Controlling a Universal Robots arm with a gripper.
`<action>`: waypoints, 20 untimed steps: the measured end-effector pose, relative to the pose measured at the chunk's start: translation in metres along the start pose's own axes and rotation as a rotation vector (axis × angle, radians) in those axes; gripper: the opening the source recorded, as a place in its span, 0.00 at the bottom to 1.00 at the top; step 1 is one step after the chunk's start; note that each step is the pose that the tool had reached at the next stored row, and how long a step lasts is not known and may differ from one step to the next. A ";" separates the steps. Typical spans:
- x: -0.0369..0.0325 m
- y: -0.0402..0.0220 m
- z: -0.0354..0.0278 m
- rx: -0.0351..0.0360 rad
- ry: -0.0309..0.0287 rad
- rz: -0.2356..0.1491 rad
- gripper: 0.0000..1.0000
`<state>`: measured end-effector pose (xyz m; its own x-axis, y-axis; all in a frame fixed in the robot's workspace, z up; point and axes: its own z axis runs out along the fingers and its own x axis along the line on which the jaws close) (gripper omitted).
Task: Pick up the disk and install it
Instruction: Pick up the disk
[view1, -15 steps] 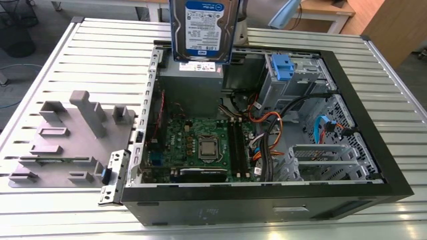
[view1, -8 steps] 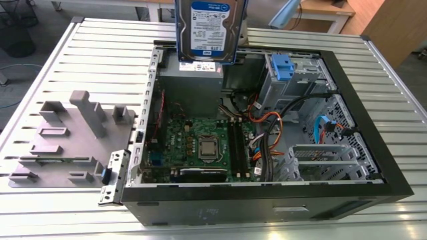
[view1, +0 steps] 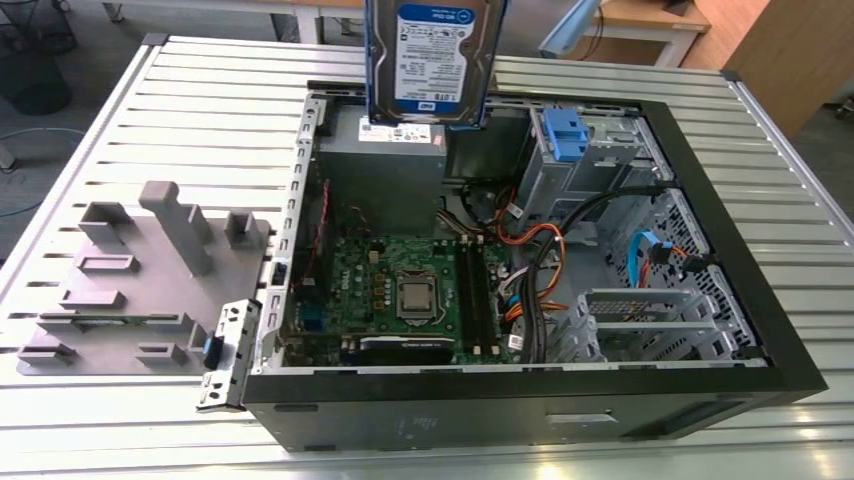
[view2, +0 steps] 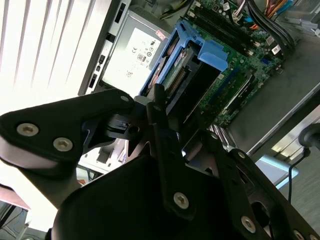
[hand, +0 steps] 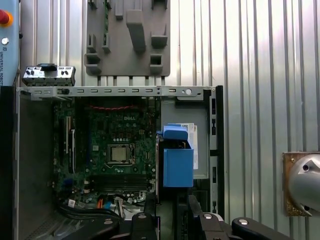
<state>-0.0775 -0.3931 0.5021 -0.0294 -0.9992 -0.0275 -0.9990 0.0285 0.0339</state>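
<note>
Fingers (view2: 161, 120) of the black end effector (view2: 145, 102) sit nearest in the second wrist view, closed on one end of the disk (view2: 212, 52), which hangs from them edge-on. From there the disk shows bright blue plastic side rails, a broad blue end tab and a dark strip of circuit board between the rails. In the first wrist view the disk (hand: 177, 160) appears end-on as a blue block just beyond the end effector (hand: 170, 222), over the power supply box (hand: 200, 145). In the exterior view the disk (view1: 434, 55) stands upright in the air, well clear of everything below. Its flat silver-grey face is turned to the camera and mostly covered by a white label with a blue band, and thin blue rails run down both long sides. It is over the far part of the open computer case (view1: 534, 405), directly above the grey power supply box (view1: 387, 150). Lower in the case lie the green motherboard (view1: 400, 290) and a tangle of orange and black cables (view1: 534, 250). A tall blue clip (view1: 561, 135) stands in the drive bay toward the exterior view's right. Beside the case, on the slatted metal counter (view1: 761, 140), rests a grey holder plate (view1: 134, 270).
</note>
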 end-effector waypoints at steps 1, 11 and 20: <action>-0.0001 -0.0015 -0.0001 0.0000 0.0001 0.000 0.35; -0.0004 -0.0143 -0.0005 0.0000 0.0001 0.000 0.35; -0.0007 -0.0225 -0.0007 0.0000 0.0000 0.000 0.35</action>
<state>-0.0549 -0.3931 0.5021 -0.0293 -0.9992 -0.0275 -0.9990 0.0284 0.0340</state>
